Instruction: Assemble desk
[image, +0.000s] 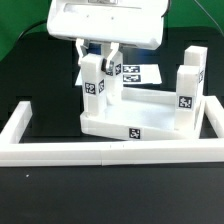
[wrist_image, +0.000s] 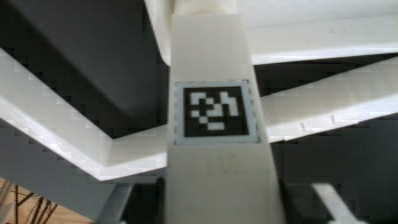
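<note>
The white desk top (image: 120, 120) lies upside down inside the border wall, with tagged white legs standing in its corners. My gripper (image: 100, 52) is over the corner leg (image: 94, 88) at the exterior view's left and straddles its upper end. In the wrist view this leg (wrist_image: 215, 110) fills the middle with its tag facing the camera. The fingers (wrist_image: 331, 205) stand on either side of it and the gripper is closed on it. A second leg (image: 110, 72) stands just behind, and two more legs (image: 186, 88) stand at the exterior view's right.
The low white U-shaped border wall (image: 110, 151) runs along the front and up both sides, with a wide gap to the desk top at the left. The marker board (image: 140, 73) lies flat behind the desk. The tabletop is black, with green cloth at the back left.
</note>
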